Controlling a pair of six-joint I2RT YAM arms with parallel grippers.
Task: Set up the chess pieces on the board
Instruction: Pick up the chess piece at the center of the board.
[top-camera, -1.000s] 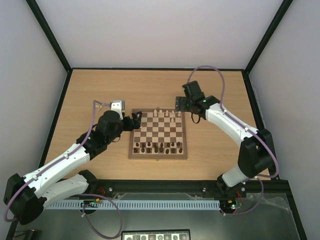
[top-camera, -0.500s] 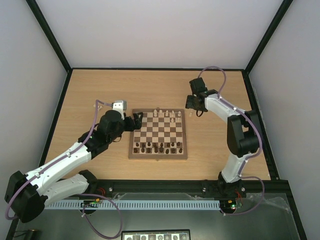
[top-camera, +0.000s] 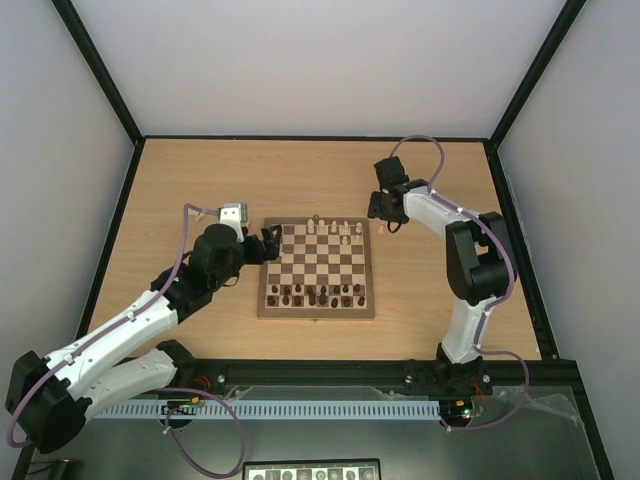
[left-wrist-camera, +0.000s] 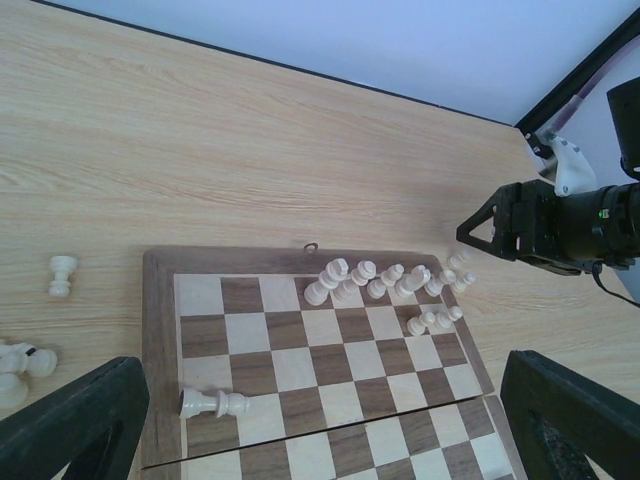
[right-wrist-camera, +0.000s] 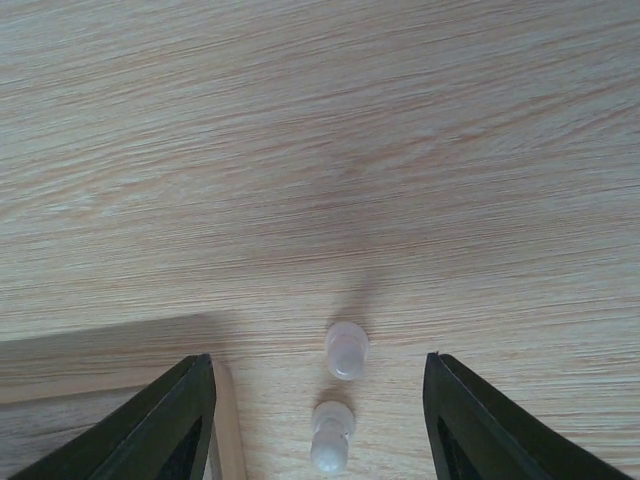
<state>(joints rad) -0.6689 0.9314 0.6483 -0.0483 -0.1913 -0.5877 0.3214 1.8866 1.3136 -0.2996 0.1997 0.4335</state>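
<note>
The pieces (top-camera: 330, 228) mostly stand in a loose line along the far edge of the board (top-camera: 320, 262), and a few more stand just in front of that line toward the right far corner. One piece (left-wrist-camera: 215, 403) lies on its side on a square near the board's left edge. Off the board, a pawn (left-wrist-camera: 62, 275) stands on the table (top-camera: 200, 180) beside the left far corner. A small cluster (left-wrist-camera: 18, 360) sits on the table to the left of that edge. Two more pawns (right-wrist-camera: 346, 350) are on the table just off the right far corner, near each other but not touching.

The dark pieces (top-camera: 320, 293) crowd the board's near rows. The board lies in the middle of the table, square to the arms.

The left jaws hover at the board's left far corner, released and spread wide, grasping nothing. In the wrist view the toppled piece lies between them. The right jaws hang over the table past the right far corner, also released, with one on either side of the two pawns and touching neither.
</note>
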